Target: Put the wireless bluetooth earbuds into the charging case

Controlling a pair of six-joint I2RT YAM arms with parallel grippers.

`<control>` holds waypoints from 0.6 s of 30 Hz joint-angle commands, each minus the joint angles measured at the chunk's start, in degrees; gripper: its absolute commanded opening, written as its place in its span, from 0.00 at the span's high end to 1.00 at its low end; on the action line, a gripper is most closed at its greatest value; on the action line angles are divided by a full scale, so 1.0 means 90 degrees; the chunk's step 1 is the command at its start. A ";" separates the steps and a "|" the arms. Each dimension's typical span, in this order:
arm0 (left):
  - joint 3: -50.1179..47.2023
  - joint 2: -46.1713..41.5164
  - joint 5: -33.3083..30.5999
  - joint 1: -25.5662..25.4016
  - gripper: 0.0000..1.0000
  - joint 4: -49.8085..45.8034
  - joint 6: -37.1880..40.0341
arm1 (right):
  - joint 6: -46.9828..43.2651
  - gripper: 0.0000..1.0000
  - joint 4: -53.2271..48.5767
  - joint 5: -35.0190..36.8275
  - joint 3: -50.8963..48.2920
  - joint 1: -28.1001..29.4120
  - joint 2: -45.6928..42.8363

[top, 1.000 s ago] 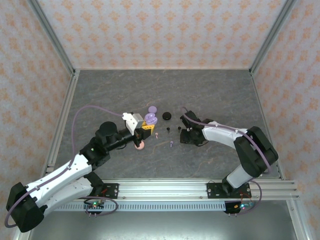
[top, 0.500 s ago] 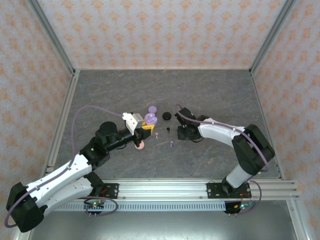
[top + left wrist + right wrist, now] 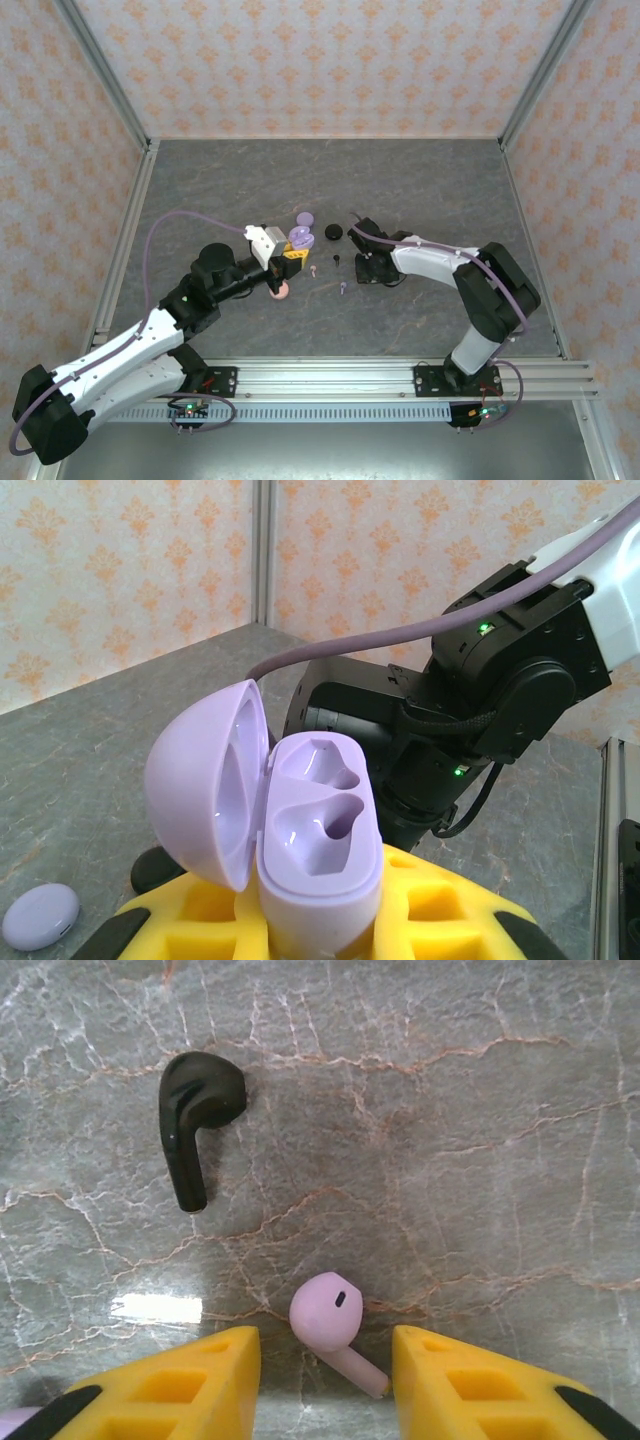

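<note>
Open lilac clamshell plastic charging case (image 3: 320,850) clamped upright in left gripper (image 3: 320,922), right gripper (image 3: 325,1358) right of the case, partly open, gripping nothing, pale pinkish-lilac stemmed earbud (image 3: 327,1312) lying between its yellow fingers (image 3: 200,1375), glossy black earbud (image 3: 195,1110) nearer the case

**A:** Top camera sits high behind the 2 arm bases, tilted down over the table (image 3: 400,180). Bases at 6 o'clock, back wall at 12, the whole workspace in shot from far off.

**B:** The left wrist camera is in tight, looking nearly level along its own yellow fingers (image 3: 440,912). The open lilac case (image 3: 320,850) is dead centre and the right arm (image 3: 490,700) looms at 2 o'clock.

**A:** Right wrist camera stares straight down, very close to the tabletop. Black bud (image 3: 195,1110) at 10 o'clock, lilac bud (image 3: 328,1312) at 6.

**B:** Overlap? The top and left wrist views share that case and the right arm.
</note>
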 commanded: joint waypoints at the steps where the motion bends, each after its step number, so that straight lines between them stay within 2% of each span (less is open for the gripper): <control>1: -0.0042 -0.0086 -0.0149 -0.0044 0.95 -0.0046 0.0096 | 0.0125 0.65 -0.0080 -0.0445 -0.0021 0.0031 -0.0045; 9: -0.0042 -0.0095 -0.0153 -0.0044 0.95 -0.0047 0.0097 | 0.0189 0.69 -0.0011 -0.0909 0.0009 0.0035 -0.0354; 18: -0.0062 -0.0193 -0.0201 -0.0045 0.95 -0.0115 0.0126 | -0.0113 0.63 -0.1233 0.0438 0.0914 0.0031 -0.0099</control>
